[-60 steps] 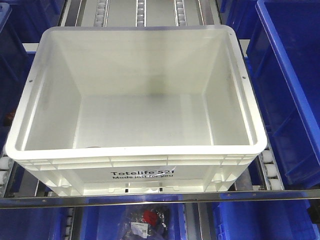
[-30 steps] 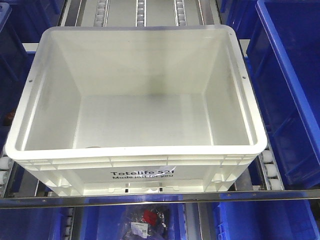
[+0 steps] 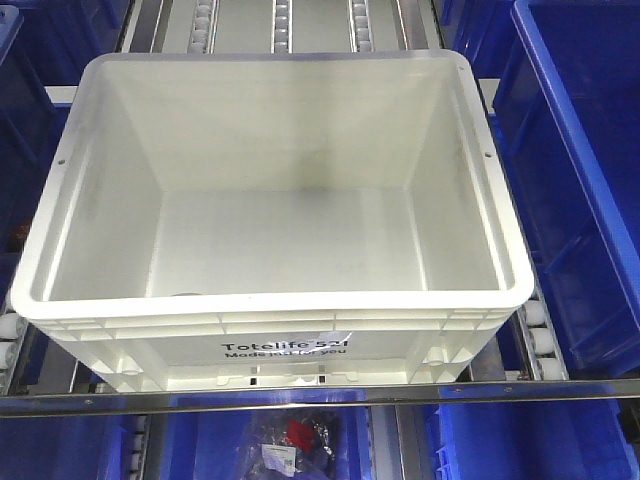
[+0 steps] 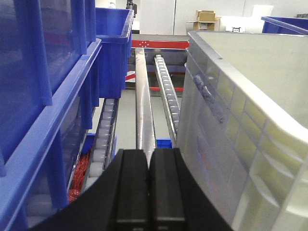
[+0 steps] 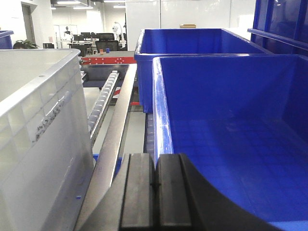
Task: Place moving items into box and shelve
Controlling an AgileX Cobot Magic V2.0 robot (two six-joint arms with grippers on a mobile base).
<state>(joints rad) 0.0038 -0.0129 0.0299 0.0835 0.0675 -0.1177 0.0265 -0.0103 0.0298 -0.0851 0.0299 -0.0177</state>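
Left fingers [image 4: 150, 183] and right fingers [image 5: 155, 192] are pressing together, gripping nothing, flanking the white crate [image 3: 270, 302] sitting on roller rails [image 4: 166, 91].

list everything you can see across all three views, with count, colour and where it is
box: 1, white, black print on front, centre of the roller shelf; a small dark sliver shows at its front inner edge
blue bins: several, blue, on both sides of the box and on the level below
roller tracks: several, pale rollers on metal rails, under and behind the box
bagged items: red and black, in a lower bin
left gripper: 1, black, shut, left of the box
right gripper: 1, black, shut, right of the box
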